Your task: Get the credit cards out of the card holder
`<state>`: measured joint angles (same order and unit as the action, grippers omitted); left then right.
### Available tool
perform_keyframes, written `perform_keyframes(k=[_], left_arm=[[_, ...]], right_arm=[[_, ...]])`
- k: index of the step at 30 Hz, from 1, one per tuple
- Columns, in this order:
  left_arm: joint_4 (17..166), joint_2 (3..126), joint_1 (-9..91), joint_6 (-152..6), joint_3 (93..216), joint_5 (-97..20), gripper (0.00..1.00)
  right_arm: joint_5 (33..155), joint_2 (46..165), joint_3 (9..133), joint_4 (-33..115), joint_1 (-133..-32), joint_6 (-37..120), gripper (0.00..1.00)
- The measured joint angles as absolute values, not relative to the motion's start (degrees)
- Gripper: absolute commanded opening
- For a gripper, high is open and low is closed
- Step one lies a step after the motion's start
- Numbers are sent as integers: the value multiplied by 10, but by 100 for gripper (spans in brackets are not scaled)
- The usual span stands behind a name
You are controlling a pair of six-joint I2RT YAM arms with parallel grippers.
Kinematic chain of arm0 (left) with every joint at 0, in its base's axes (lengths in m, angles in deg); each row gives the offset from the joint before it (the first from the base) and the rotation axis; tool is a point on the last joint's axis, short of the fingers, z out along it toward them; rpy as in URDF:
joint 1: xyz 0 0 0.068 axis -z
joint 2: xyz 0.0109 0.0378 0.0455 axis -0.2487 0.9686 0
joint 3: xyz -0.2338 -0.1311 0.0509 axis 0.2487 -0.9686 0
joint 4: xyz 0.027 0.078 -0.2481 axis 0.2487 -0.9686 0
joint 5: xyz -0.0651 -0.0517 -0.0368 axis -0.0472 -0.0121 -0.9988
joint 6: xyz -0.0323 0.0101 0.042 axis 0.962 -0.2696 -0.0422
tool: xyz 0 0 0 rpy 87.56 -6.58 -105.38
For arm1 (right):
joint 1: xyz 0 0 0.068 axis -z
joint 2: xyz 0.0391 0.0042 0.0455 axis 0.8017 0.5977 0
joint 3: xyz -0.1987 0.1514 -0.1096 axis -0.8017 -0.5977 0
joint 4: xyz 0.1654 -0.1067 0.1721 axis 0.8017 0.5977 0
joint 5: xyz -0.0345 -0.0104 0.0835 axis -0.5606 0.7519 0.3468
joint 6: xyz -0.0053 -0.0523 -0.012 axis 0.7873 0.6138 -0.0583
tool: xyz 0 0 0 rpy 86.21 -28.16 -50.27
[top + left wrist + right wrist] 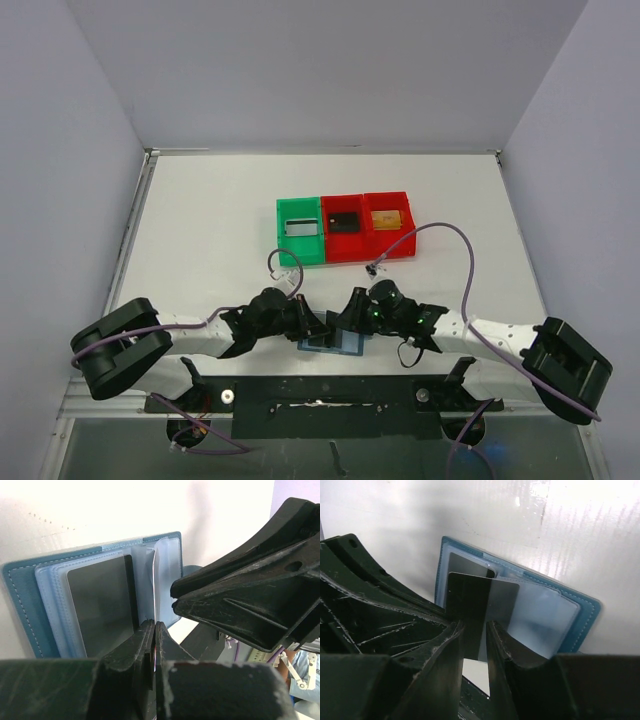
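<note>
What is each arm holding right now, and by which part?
Right gripper: nothing, jaws slightly open near the dark grey card. Left gripper: jaws shut on the edge of the dark grey card.

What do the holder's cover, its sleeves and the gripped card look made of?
The cover: leather or faux leather, matte blue, stitched edge. The sleeves: clear, flexible plastic, slightly frosted. The card: likely plastic, dark grey, smooth, slight sheen.
</note>
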<state>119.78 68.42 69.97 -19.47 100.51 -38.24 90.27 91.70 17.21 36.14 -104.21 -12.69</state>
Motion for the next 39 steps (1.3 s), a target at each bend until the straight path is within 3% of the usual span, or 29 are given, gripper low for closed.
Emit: perform_keyframes(k=[5,10,13,19,39], left_arm=[[1200,685,700,-194,1005,-383,1],[1200,685,700,-195,1005,-383,15],[1202,689,700,-195,1006,-387,17],[1219,729,701,-194,1015,-402,0],[1150,610,703,-201,1009,-363,0]], right_arm=[[905,934,181,358,-1042,-125,26],[890,950,181,385,-1042,-134,26],[884,953,181,394,-1039,-138,26],[881,953,180,400,-1039,-145,25],[865,911,206,446,-1039,-113,27]])
